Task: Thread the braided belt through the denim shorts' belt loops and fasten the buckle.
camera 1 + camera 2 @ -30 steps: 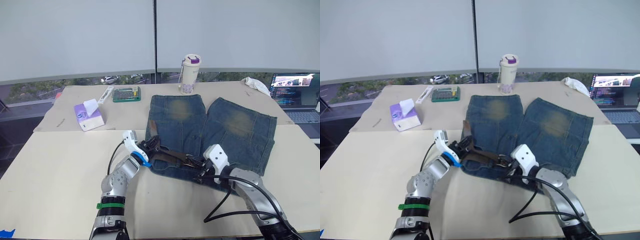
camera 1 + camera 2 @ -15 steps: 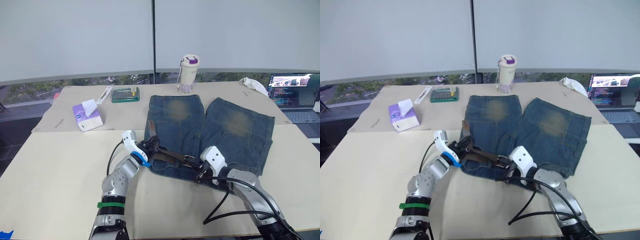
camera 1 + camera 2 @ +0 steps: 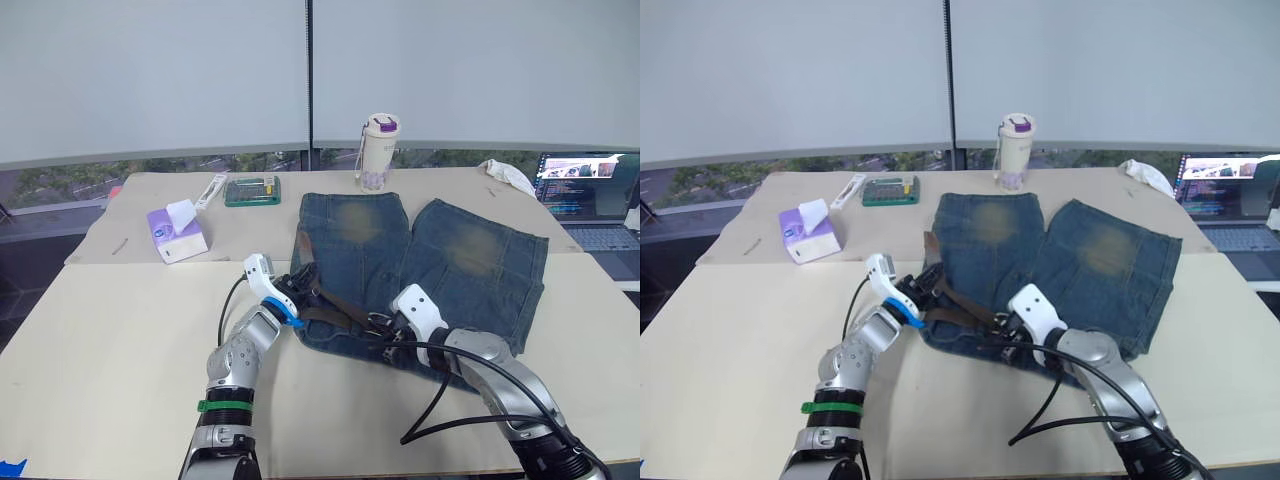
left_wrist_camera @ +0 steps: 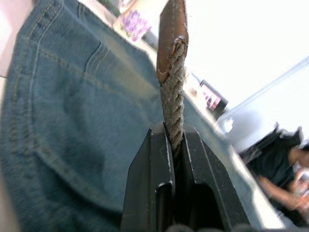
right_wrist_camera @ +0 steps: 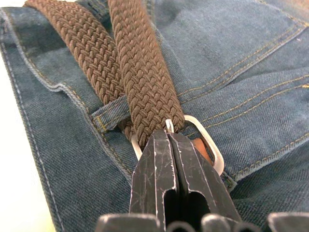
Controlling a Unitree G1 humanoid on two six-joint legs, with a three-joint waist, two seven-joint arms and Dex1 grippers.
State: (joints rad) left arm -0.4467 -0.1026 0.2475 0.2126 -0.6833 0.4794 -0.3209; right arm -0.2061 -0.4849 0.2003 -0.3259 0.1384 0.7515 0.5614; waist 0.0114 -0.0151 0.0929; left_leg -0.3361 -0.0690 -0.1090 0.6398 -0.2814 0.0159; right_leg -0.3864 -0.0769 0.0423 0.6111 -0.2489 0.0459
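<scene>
With the buckle (image 5: 205,145) lying on the waistband of the denim shorts (image 3: 440,255), which are spread flat on the worktop (image 3: 110,330) with the waistband toward the robot, the step in hand looks like the fastening itself. The braided belt (image 5: 142,82) runs along the waistband; two passes of strap lie side by side in the right wrist view, one slipping under a belt loop (image 5: 110,115) and the other entering the silver frame.

The left gripper (image 4: 175,140) is clamped on the belt's leather-tipped free end, holding it upright above the denim. The right gripper (image 5: 170,140) has its fingers pressed together at the frame's centre, seemingly pinching the prong or the strap there; which one cannot be told.

To fasten well, the right gripper should hold the frame steady and flat while the left draws the free end gently along the waistband, keeping the weave untwisted so the prong can find a gap in the braid. Pulling too hard would likely bunch the waistband or drag the shorts across the worktop.

By count: one belt, one buckle, one pair of shorts, one belt loop clearly visible. Farther back stand one lidded cup (image 3: 379,150), one tissue pack (image 3: 177,231), one green case (image 3: 252,189) and one laptop (image 3: 590,195).
</scene>
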